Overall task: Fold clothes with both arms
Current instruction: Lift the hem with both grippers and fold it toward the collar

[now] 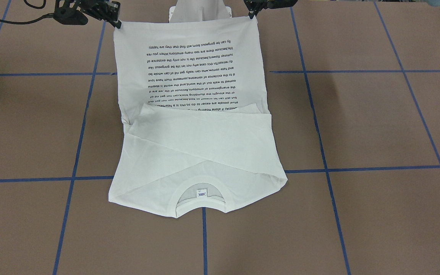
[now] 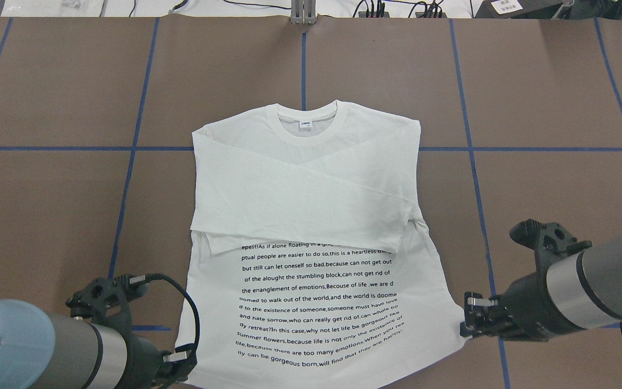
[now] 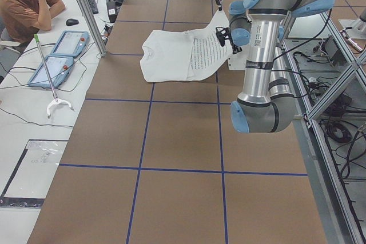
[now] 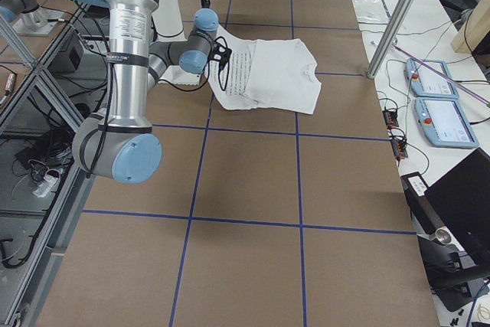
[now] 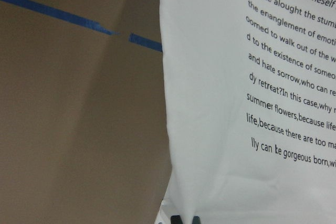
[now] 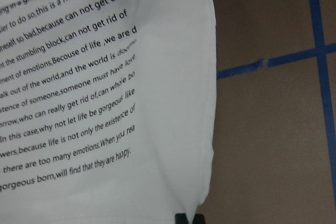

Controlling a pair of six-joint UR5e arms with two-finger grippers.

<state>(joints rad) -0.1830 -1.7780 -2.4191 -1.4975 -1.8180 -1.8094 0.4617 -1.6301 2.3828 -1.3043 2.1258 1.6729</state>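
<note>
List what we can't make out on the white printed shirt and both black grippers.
Blue-white collar tag: print too small in every view.
Top black text lines on the white long-sleeved cotton shirt: covered by folded sleeves, overhead and front-facing views.
Black two-finger left gripper and right gripper: fingertips mostly cut off by the wrist views' bottom edges.

Left arm (image 2: 73, 346): comes in low at the hem end of the shirt (image 2: 305, 178), on the robot's left, with the forearm angled toward the cloth. Left gripper (image 2: 184, 361): closed, pinching the left hem corner.

Right arm (image 2: 575, 286): reaches in from the shirt's right side, forearm pointing at the hem. Right gripper (image 2: 465, 326): closed, pinching the right hem corner.

Side views: both grippers hold the hem end raised.

Wrist views: fingertips (image 5: 196, 219) at the bottom edge, cloth clamped between them. Both grippers are well apart from the collar end.
</note>
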